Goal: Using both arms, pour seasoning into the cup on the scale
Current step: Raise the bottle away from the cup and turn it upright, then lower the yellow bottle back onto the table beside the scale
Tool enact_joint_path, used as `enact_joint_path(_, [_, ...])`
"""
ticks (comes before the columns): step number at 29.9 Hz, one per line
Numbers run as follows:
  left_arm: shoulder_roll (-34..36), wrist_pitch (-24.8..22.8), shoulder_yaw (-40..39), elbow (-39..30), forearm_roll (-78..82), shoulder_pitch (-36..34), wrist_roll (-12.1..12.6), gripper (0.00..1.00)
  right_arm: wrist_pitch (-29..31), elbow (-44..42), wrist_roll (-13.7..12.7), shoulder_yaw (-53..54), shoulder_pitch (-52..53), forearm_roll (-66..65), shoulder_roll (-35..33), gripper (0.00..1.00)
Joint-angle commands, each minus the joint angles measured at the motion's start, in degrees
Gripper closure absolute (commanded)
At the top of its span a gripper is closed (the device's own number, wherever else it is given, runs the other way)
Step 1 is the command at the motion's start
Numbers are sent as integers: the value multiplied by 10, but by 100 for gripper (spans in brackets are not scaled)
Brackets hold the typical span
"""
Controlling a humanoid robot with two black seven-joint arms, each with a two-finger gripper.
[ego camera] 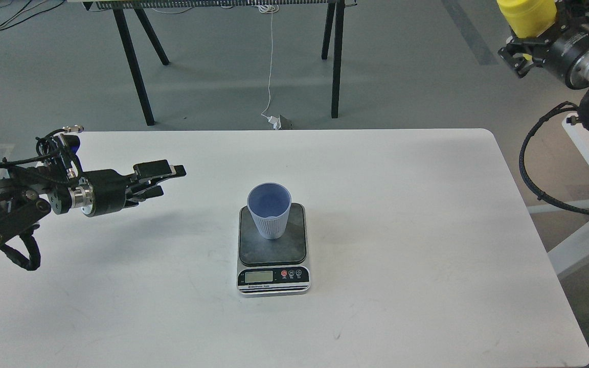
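The light blue ribbed cup (269, 210) stands upright on the dark plate of the scale (273, 248) at the table's middle. My left gripper (164, 180) hovers above the table to the left of the cup, well apart from it, its fingers wide open and empty. My right gripper (529, 40) is at the top right, off the table's right side, shut on the lower part of the yellow seasoning bottle (527, 15). The bottle's nozzle and cap are cut off by the top edge of the view.
The white table (402, 230) carries only the scale and cup. Black trestle legs (131, 61) and a hanging white cable (271, 66) stand on the floor behind it. A white stand (588, 153) sits beyond the table's right edge.
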Motion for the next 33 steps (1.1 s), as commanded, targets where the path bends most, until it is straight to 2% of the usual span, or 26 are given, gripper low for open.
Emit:
enact_joint_path(1, [1,0,0,0,-1,0,0,0,67,19,-33,0,-80,67,8,98])
enact_joint_path(3, [1,0,0,0,-1,0,0,0,89,55,-51,-1,-131,79,12,98])
enact_joint_path(8, [0,0,1,0,-1,2,0,0,128,124,-54,1,-242,83,37,98])
enact_joint_path(11, [0,0,0,0,0,3,0,0,164,124,-54,-3,-279,81,59,98])
enact_joint_path(21, [-3,0,0,0,-1,6,0,0,164,99,-54,-74,-303,76,103,97])
enact_joint_path(25, [-1,0,0,0,-1,5,0,0,164,93,-54,-79,-303,73,117,93])
enact_joint_path(31, [0,0,1,0,0,8,0,0,164,85,-51,-79,-302,71,121,75])
enact_joint_path(33, [-1,0,1,0,0,8,0,0,164,84,-50,-79,-302,70,122,72])
